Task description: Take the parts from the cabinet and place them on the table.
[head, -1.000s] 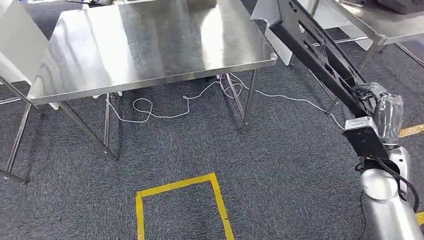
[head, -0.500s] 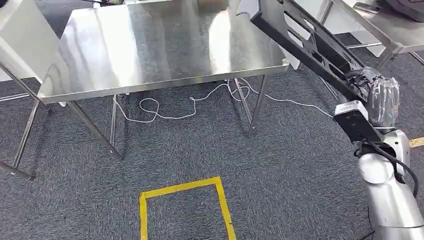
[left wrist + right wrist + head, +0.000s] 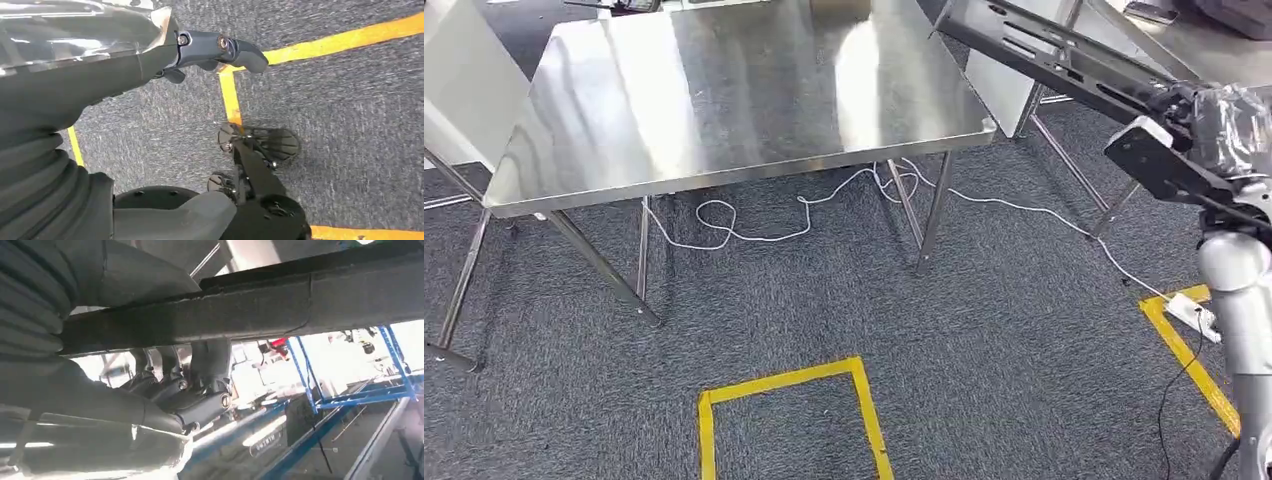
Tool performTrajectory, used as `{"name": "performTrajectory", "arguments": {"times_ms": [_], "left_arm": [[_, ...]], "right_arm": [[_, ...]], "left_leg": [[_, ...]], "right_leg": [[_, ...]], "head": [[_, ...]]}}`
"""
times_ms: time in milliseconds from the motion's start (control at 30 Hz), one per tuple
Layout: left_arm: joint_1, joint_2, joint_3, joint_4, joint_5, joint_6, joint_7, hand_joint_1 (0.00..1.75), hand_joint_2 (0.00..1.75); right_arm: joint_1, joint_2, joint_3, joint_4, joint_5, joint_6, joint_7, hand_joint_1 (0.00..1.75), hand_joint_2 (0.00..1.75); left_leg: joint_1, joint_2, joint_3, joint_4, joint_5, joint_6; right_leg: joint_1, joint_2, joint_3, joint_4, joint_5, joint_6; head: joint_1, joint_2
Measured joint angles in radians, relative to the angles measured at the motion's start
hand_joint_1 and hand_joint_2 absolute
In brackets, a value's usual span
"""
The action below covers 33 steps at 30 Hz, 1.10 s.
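Right hand (image 3: pixel 1214 115) has its fingers (image 3: pixel 200 390) clamped round the long black part (image 3: pixel 1064 65); long axis points toward the surface (image 3: pixel 724 110), lying ahead-left. Left hand (image 3: pixel 210 47) hangs, fingers apart, farther off.

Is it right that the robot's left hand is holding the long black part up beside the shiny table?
Not quite: it's the right hand holding the long black part, as the head view shows. The left hand holds nothing and hangs over the carpet. The rest is right: the part is up beside the shiny table.
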<state>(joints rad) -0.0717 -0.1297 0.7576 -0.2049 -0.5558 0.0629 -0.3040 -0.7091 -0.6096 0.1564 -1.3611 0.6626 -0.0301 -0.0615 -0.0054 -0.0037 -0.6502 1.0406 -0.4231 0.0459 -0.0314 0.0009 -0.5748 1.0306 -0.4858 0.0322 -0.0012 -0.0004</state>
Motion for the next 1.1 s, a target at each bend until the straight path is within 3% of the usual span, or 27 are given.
{"name": "performTrajectory", "arguments": {"times_ms": [100, 133, 167, 233, 267, 300, 333, 367, 433, 467, 500, 567, 600, 633, 667, 700, 767, 800, 833, 867, 900, 933, 967, 1000, 1067, 1100], "left_arm": [[-0.004, 0.002, 0.0, 0.0, -0.002, -0.003, 0.002, 0.0, 1.75], [-0.004, 0.003, 0.0, -0.001, -0.003, -0.005, 0.003, 0.0, 1.75], [-0.006, 0.002, 0.0, -0.001, -0.003, -0.005, 0.002, 0.0, 1.75], [-0.006, 0.004, 0.001, -0.001, -0.001, -0.005, 0.001, 0.0, 1.75], [-0.007, 0.005, 0.003, -0.001, 0.001, -0.005, 0.0, 0.0, 1.75], [-0.006, 0.005, 0.006, -0.001, 0.003, -0.005, 0.0, 0.0, 1.75], [-0.006, 0.005, 0.009, -0.001, 0.006, -0.005, -0.002, 0.0, 1.75], [-0.006, 0.005, 0.011, -0.001, 0.006, -0.005, -0.002, 0.0, 1.75], [-0.005, 0.004, 0.017, -0.001, 0.006, -0.007, -0.003, 0.0, 1.75], [-0.005, 0.005, 0.018, -0.001, 0.006, -0.008, -0.004, 0.0, 1.75], [-0.005, 0.004, 0.02, -0.001, 0.006, -0.008, -0.005, 0.0, 1.75], [-0.005, 0.004, 0.024, -0.001, 0.005, -0.008, -0.006, 0.0, 1.75], [-0.004, 0.004, 0.024, -0.001, 0.005, -0.008, -0.006, 0.0, 1.75], [-0.004, 0.01, 0.024, -0.002, 0.005, -0.008, -0.006, 0.0, 1.75], [-0.004, 0.008, 0.024, -0.001, 0.003, -0.01, -0.006, 0.0, 1.75], [-0.004, 0.008, 0.024, -0.001, 0.002, -0.011, -0.006, 0.0, 1.75], [-0.003, 0.008, 0.025, -0.001, 0.0, -0.011, -0.006, 0.0, 1.75], [-0.002, 0.008, 0.025, -0.001, 0.0, -0.011, -0.006, 0.0, 1.75], [0.0, 0.008, 0.025, -0.001, 0.0, -0.011, -0.006, 0.0, 1.75], [0.001, 0.008, 0.026, -0.001, 0.0, -0.011, -0.005, 0.0, 1.75], [0.002, 0.008, 0.026, -0.001, 0.0, -0.011, -0.004, 0.0, 1.75], [0.002, 0.009, 0.027, -0.001, 0.0, -0.011, -0.004, 0.0, 1.75], [0.002, 0.011, 0.028, -0.001, 0.0, -0.011, -0.004, 0.0, 1.75], [0.0, 0.012, 0.029, -0.001, -0.001, -0.011, -0.003, 0.0, 1.75], [0.002, 0.012, 0.029, -0.001, -0.001, -0.011, -0.002, 0.0, 1.75], [0.002, 0.013, 0.03, -0.001, -0.001, -0.011, -0.002, 0.0, 1.75]], "right_arm": [[-0.023, -0.026, 0.014, 0.015, 0.009, 0.018, 0.013, 1.75, 1.75], [-0.028, -0.038, 0.019, 0.02, 0.011, 0.02, 0.014, 1.75, 1.75], [-0.041, -0.046, 0.025, 0.026, 0.011, 0.024, 0.014, 1.75, 1.75], [-0.077, -0.053, 0.041, 0.049, 0.013, 0.034, 0.013, 1.75, 1.75], [-0.092, -0.054, 0.052, 0.063, 0.014, 0.036, 0.013, 1.75, 1.75], [-0.102, -0.054, 0.063, 0.075, 0.018, 0.035, 0.013, 1.75, 1.75], [-0.111, -0.053, 0.073, 0.085, 0.022, 0.033, 0.013, 1.75, 1.75], [-0.119, -0.049, 0.082, 0.096, 0.029, 0.029, 0.013, 1.75, 1.75], [-0.14, -0.038, 0.1, 0.113, 0.042, 0.011, 0.013, 1.75, 1.75], [-0.148, -0.032, 0.108, 0.121, 0.045, 0.0, 0.014, 1.75, 1.75], [-0.156, -0.028, 0.115, 0.126, 0.047, -0.007, 0.014, 1.75, 1.75], [-0.159, -0.019, 0.127, 0.132, 0.05, -0.009, 0.015, 1.75, 1.75], [-0.159, -0.016, 0.132, 0.135, 0.053, -0.01, 0.016, 1.75, 1.75], [-0.159, -0.014, 0.137, 0.136, 0.055, -0.013, 0.017, 1.75, 1.75], [-0.16, -0.011, 0.141, 0.136, 0.057, -0.02, 0.019, 1.75, 1.75], [-0.159, -0.006, 0.145, 0.135, 0.062, -0.025, 0.023, 1.75, 1.75], [-0.153, 0.003, 0.151, 0.13, 0.068, -0.031, 0.025, 1.75, 1.75], [-0.146, 0.007, 0.154, 0.128, 0.07, -0.031, 0.025, 1.75, 1.75], [-0.138, 0.011, 0.157, 0.126, 0.071, -0.032, 0.026, 1.75, 1.75], [-0.13, 0.014, 0.159, 0.123, 0.074, -0.032, 0.027, 1.75, 1.75], [-0.125, 0.016, 0.16, 0.119, 0.075, -0.032, 0.028, 1.75, 1.75], [-0.123, 0.019, 0.16, 0.115, 0.077, -0.032, 0.028, 1.75, 1.75], [-0.123, 0.022, 0.16, 0.111, 0.079, -0.035, 0.03, 1.75, 1.75], [-0.125, 0.024, 0.16, 0.109, 0.081, -0.04, 0.032, 1.75, 1.75], [-0.12, 0.028, 0.16, 0.103, 0.085, -0.04, 0.038, 1.75, 1.75], [-0.115, 0.028, 0.161, 0.101, 0.09, -0.04, 0.039, 1.75, 1.75]], "left_leg": [[-0.007, -0.001, 0.007, -0.009, -0.002, 0.013], [0.003, 0.0, 0.021, -0.03, 0.007, 0.021], [-0.003, -0.001, 0.028, -0.037, 0.008, 0.028], [-0.006, -0.001, 0.032, -0.036, 0.004, 0.038], [-0.007, -0.001, 0.033, -0.036, 0.001, 0.041], [-0.009, -0.002, 0.036, -0.035, -0.001, 0.042], [-0.01, -0.004, 0.041, -0.035, -0.004, 0.041], [-0.011, -0.006, 0.047, -0.034, -0.009, 0.04], [-0.011, -0.008, 0.057, -0.026, -0.022, 0.032], [-0.014, -0.01, 0.055, -0.02, -0.028, 0.026], [-0.02, -0.012, 0.051, -0.015, -0.033, 0.021], [-0.017, -0.012, 0.052, -0.017, -0.033, 0.019], [-0.017, -0.011, 0.053, -0.018, -0.035, 0.014], [-0.014, -0.012, 0.049, -0.009, -0.046, 0.006], [-0.013, -0.009, 0.04, 0.019, -0.062, -0.006], [-0.006, -0.007, 0.009, 0.081, -0.094, -0.015], [0.005, -0.003, -0.081, 0.242, -0.155, -0.027], [0.01, -0.002, -0.116, 0.292, -0.161, -0.031], [0.014, 0.0, -0.128, 0.295, -0.142, -0.033], [0.016, 0.001, -0.115, 0.249, -0.1, -0.033], [0.017, 0.001, -0.082, 0.171, -0.051, -0.03], [0.016, 0.001, -0.037, 0.074, -0.002, -0.023], [0.013, 0.0, -0.003, -0.004, 0.021, -0.011], [0.007, 0.003, 0.007, -0.012, 0.005, -0.007], [0.001, 0.001, 0.008, -0.02, 0.0, 0.005], [-0.001, 0.002, 0.013, -0.03, -0.001, 0.014]], "right_leg": [[0.001, -0.001, 0.009, -0.017, 0.0, 0.023], [0.003, -0.003, 0.002, -0.004, -0.007, 0.025], [0.003, -0.003, -0.013, 0.029, -0.024, 0.018], [0.003, -0.002, -0.102, 0.19, -0.082, 0.002], [0.003, -0.001, -0.146, 0.259, -0.101, 0.002], [0.005, -0.001, -0.173, 0.297, -0.103, 0.008], [0.004, -0.001, -0.175, 0.286, -0.085, 0.016], [0.004, -0.001, -0.152, 0.228, -0.049, 0.027], [0.002, -0.002, -0.07, 0.04, 0.042, 0.044], [0.002, -0.003, -0.054, -0.001, 0.048, 0.035], [0.012, -0.001, -0.04, -0.008, 0.051, 0.025], [0.014, -0.001, -0.044, -0.007, 0.049, 0.014], [0.013, -0.001, -0.043, -0.009, 0.05, 0.007], [-0.003, -0.001, -0.036, -0.014, 0.05, 0.001], [-0.003, -0.002, -0.032, -0.014, 0.047, -0.005], [-0.003, -0.003, -0.03, -0.014, 0.044, -0.014], [-0.002, -0.002, -0.028, -0.014, 0.04, -0.019], [-0.002, -0.002, -0.025, -0.014, 0.038, -0.021], [-0.002, -0.001, -0.02, -0.014, 0.034, -0.02], [-0.003, -0.001, -0.014, -0.014, 0.029, -0.019], [-0.003, 0.0, -0.006, -0.014, 0.024, -0.015], [-0.004, 0.0, 0.003, -0.015, 0.019, -0.012], [-0.007, 0.0, 0.006, -0.017, 0.015, -0.009], [0.006, 0.001, 0.006, -0.018, 0.01, 0.0], [0.001, 0.001, 0.018, -0.024, 0.018, 0.012], [0.008, 0.001, 0.019, -0.012, 0.029, 0.027]], "head": [[-0.001, 0.0], [0.002, 0.0], [0.002, 0.0], [0.002, 0.0], [0.002, 0.0], [0.002, 0.0], [0.001, 0.0], [0.002, 0.0], [0.003, 0.0], [0.002, 0.0], [0.001, 0.0], [0.0, 0.0], [0.0, 0.0], [0.002, 0.0], [-0.003, 0.0], [-0.008, 0.0], [-0.007, 0.0], [-0.008, 0.0], [-0.007, 0.0], [-0.008, 0.0], [-0.007, 0.0], [-0.008, 0.0], [-0.007, 0.0], [-0.006, 0.0], [-0.007, 0.0], [-0.006, 0.0]]}}
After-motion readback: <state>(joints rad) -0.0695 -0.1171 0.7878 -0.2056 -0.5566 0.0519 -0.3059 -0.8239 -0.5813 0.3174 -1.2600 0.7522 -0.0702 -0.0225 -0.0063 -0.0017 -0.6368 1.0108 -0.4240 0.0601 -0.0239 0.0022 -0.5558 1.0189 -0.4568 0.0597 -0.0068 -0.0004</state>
